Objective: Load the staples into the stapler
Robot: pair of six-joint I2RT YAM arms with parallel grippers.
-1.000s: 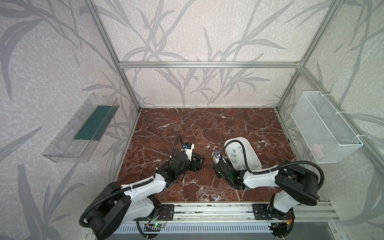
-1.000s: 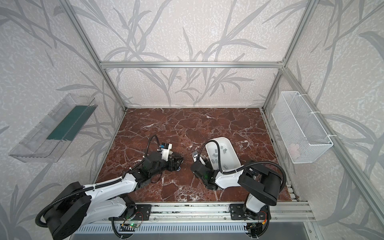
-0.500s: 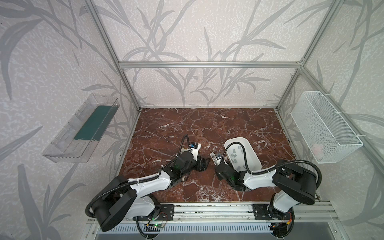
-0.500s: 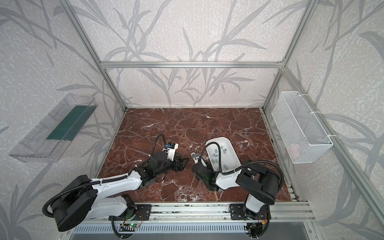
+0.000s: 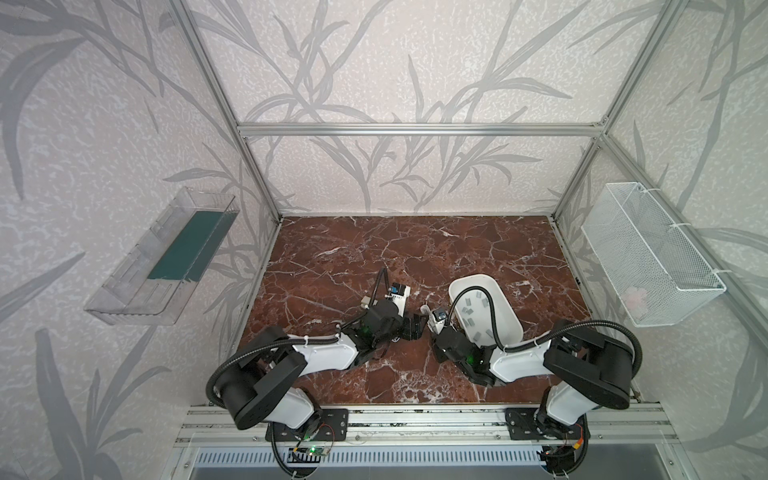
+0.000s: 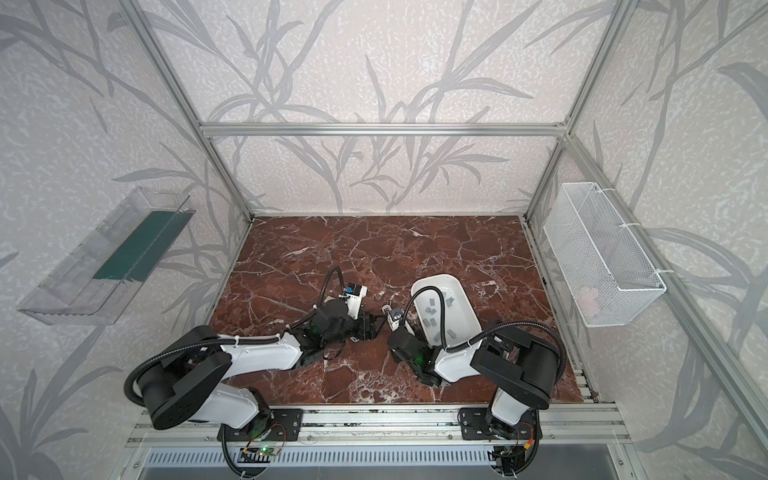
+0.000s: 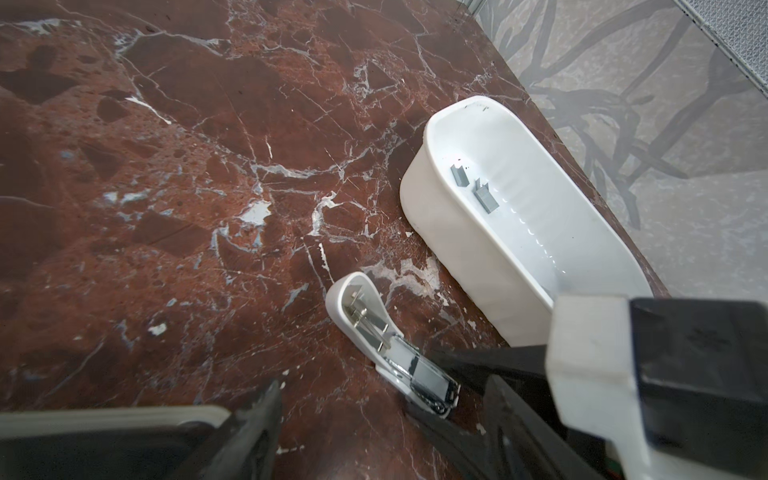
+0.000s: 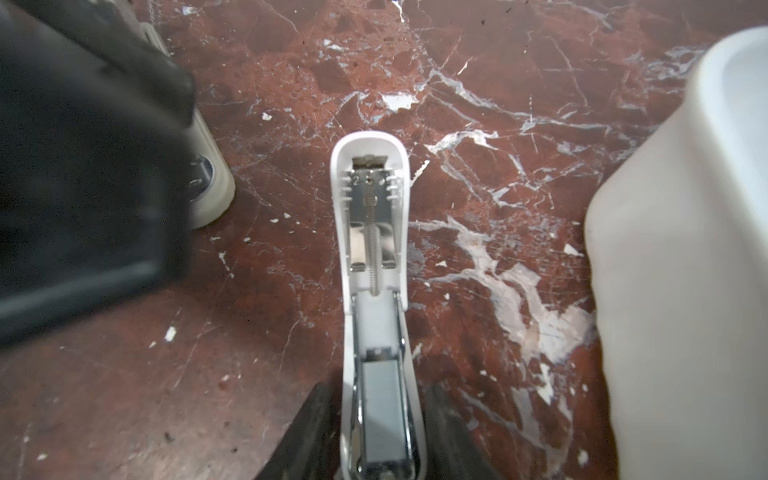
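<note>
The white stapler [image 8: 372,216] lies hinged open on the marble, its lid [image 7: 361,311] stretched flat, and is small in both top views [image 5: 424,309] [image 6: 386,308]. A grey strip of staples [image 8: 380,399] sits in its metal channel. My right gripper [image 8: 380,395] is shut on the stapler's base, one black finger against each side. My left gripper [image 7: 384,386] is open and a little above the table, right beside the channel end and facing the right gripper [image 5: 432,328]. Several loose staples [image 5: 469,311] [image 7: 484,195] lie in the white tray [image 5: 473,276].
The tray [image 8: 665,249] stands close to the stapler, on its right in both top views. The left gripper's black body [image 8: 83,145] crowds the stapler's other side. A wire basket [image 5: 648,257] hangs on the right wall, a clear shelf [image 5: 166,257] on the left wall.
My left arm has swung to the right, up to the stapler. My right gripper's fingers have drawn in against the stapler's sides.
</note>
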